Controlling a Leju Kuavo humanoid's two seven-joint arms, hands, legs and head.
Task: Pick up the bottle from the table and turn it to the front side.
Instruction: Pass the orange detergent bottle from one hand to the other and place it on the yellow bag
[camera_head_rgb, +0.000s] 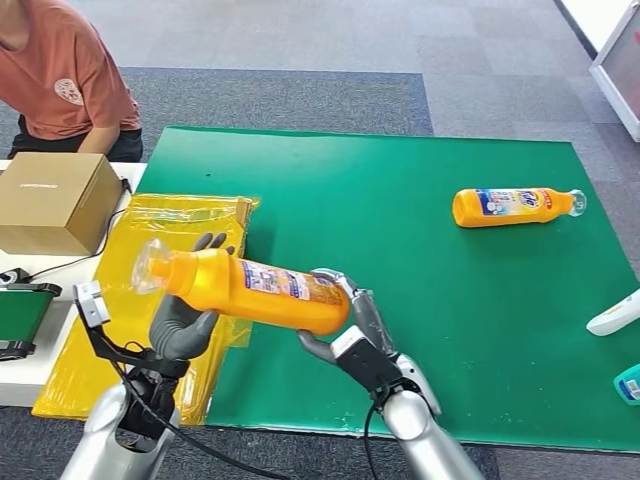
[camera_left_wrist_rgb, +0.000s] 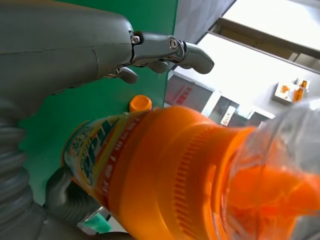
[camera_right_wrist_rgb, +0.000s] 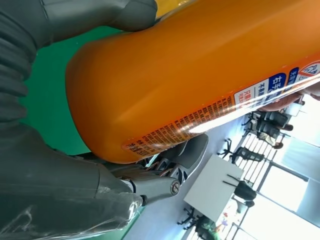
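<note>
Fig.: My left hand (camera_head_rgb: 181, 325) & right hand (camera_head_rgb: 355, 330) both grip the orange bottle (camera_head_rgb: 249, 290), held lengthwise above green mat (camera_head_rgb: 423, 250).

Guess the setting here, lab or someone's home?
Likely an office-style robot test space, not a home: grey carpet tile floor, a green mat laid out as a work surface, and office chairs in the right wrist view. A person sits beside a cardboard box.

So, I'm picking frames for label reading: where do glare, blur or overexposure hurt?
Head view: evenly lit, the held orange plastic bottle is sharp. Left wrist view: its clear cap is a close blur, the bright background washed out. Right wrist view: a glare streak crosses the label, and the windows are overexposed.
</note>
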